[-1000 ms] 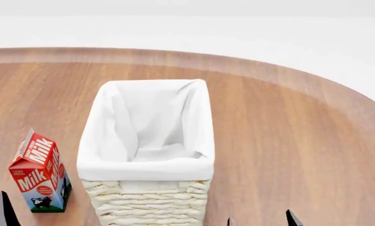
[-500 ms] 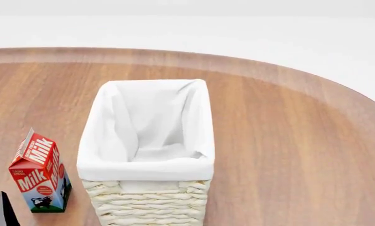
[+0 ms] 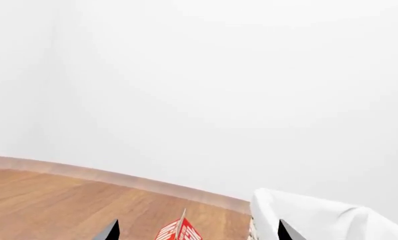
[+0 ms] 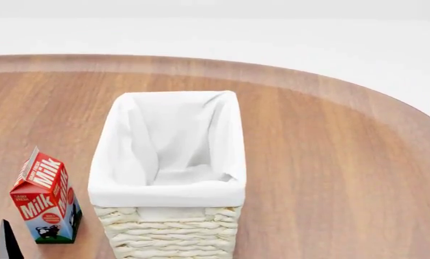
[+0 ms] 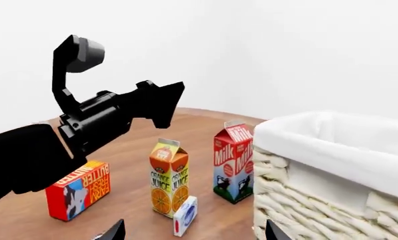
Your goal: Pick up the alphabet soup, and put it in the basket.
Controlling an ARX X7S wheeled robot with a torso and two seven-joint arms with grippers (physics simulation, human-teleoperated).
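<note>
The alphabet soup can shows in no view. The basket (image 4: 168, 191) stands mid-table in the head view, cream wicker with a white lining, nothing inside; it also shows in the right wrist view (image 5: 332, 165) and the left wrist view (image 3: 318, 217). My left gripper (image 3: 199, 233) is open and empty, facing a milk carton (image 3: 179, 233) with the basket beside it. One of its fingertips (image 4: 7, 243) shows at the head view's bottom left. My right gripper (image 5: 193, 233) is open and empty, low over the table beside the basket's wicker wall.
A red milk carton (image 4: 46, 197) stands left of the basket. The right wrist view shows the milk carton (image 5: 232, 165), an orange juice carton (image 5: 169, 185), a butter box (image 5: 79, 190), a small white-and-blue box (image 5: 185, 215) and my black left arm (image 5: 112, 120) above them.
My right gripper's fingertips, at the head view's bottom edge a second ago, have dropped out of that view. The left fingertip has sunk slightly. Basket and milk carton have not moved.
</note>
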